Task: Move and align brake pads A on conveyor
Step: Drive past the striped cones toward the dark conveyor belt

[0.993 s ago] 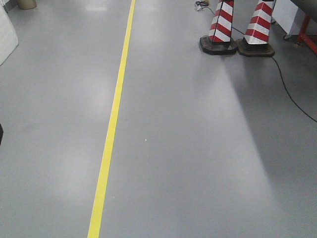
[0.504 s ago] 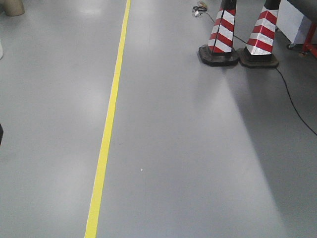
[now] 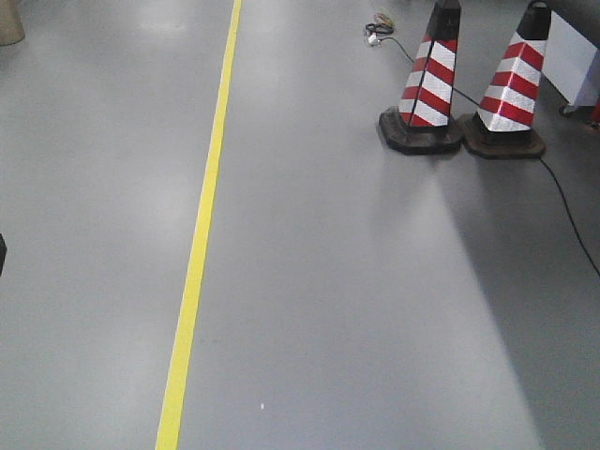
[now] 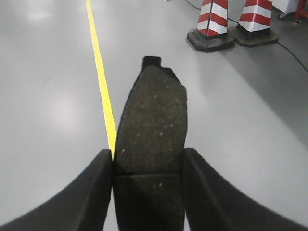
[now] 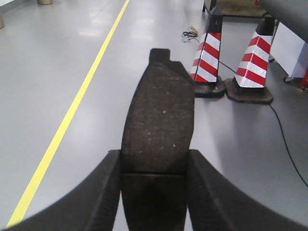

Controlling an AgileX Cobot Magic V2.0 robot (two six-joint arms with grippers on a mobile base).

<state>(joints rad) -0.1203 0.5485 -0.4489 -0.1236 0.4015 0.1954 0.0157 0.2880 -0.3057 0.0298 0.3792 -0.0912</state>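
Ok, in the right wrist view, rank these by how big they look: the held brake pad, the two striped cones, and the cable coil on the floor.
1. brake pad: largest, but only because it sits nearest the camera.
2. left cone and right cone: about alike, so not ranked.
3. cable coil: smallest.

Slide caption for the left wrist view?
Left end effector shut on a brake pad over grey floor; yellow line and two striped cones ahead.

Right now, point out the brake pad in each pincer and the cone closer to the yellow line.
Left brake pad (image 4: 151,130), left wrist view, on its speckled face.
Right brake pad (image 5: 159,115), right wrist view, on its speckled face.
Cone (image 3: 430,82), front view, on its striped body.
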